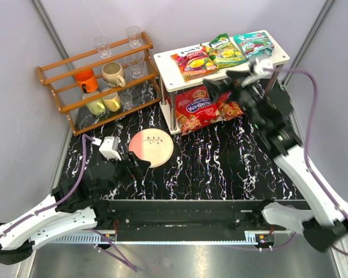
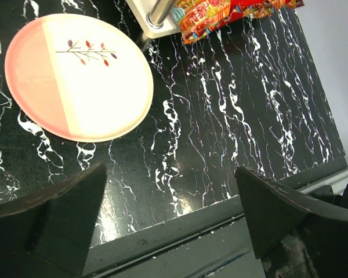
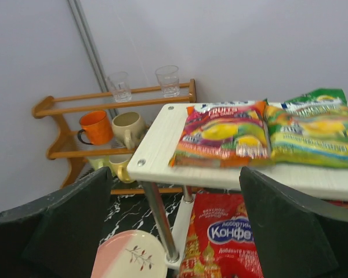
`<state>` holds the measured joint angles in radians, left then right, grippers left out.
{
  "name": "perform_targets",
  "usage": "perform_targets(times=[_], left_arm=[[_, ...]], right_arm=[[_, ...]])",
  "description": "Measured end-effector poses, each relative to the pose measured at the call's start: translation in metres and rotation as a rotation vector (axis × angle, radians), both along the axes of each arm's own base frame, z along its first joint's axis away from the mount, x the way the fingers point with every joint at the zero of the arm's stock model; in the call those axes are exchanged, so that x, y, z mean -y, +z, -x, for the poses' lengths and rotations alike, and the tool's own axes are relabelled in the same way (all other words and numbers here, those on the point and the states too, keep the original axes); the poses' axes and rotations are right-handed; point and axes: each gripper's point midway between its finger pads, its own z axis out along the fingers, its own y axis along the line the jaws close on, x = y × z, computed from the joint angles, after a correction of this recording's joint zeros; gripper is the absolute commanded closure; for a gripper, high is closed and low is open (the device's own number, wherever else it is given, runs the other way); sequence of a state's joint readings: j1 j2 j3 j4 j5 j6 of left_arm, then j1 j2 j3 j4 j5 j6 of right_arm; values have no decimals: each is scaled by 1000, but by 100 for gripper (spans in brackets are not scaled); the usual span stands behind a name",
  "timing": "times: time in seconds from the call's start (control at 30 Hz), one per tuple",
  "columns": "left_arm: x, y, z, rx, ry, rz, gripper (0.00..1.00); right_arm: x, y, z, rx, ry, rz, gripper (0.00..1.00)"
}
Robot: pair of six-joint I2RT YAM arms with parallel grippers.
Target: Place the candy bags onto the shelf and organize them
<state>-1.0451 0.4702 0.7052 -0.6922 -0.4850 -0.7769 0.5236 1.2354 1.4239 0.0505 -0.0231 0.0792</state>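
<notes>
Nearest me, my left pincer hangs well above the table, in from its near edge. Its jaws are spread wide with nothing between them, and the plate lies just beyond it. My right pincer is far out by the shelf at the far right corner, level with the top tier's front edge. It is gaping too, and it grips nothing.

All five bags are on the shelf. The two red bags lie on the lower tier, the front one spilling over its near edge. The orange bag, yellow-green bag and teal bag lie side by side on top.

I judge the placing done and the tidying in hand. Next I'd nudge the overhanging red bag further in, keeping the pincer clear of the top tier.
</notes>
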Motion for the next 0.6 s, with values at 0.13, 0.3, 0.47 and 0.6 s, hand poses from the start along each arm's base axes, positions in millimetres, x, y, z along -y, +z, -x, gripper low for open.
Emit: perform_targets(times=[0.13,0.3,0.47,0.6], left_arm=[[-10,7,-6,29,52,-16,1],[-21,6,-11,44,94,-66,1],[-31,2,-13,49,128,-105,1],[-39,4,-13,69,154,-87,1]], right_arm=[[36,-28,67,-20,15,-69,0],[67,-91,104,-170,-41,-122,0],[94,-189,117,-437,-178,-91,0],[115,-236,139,-580,-257,-104,0]])
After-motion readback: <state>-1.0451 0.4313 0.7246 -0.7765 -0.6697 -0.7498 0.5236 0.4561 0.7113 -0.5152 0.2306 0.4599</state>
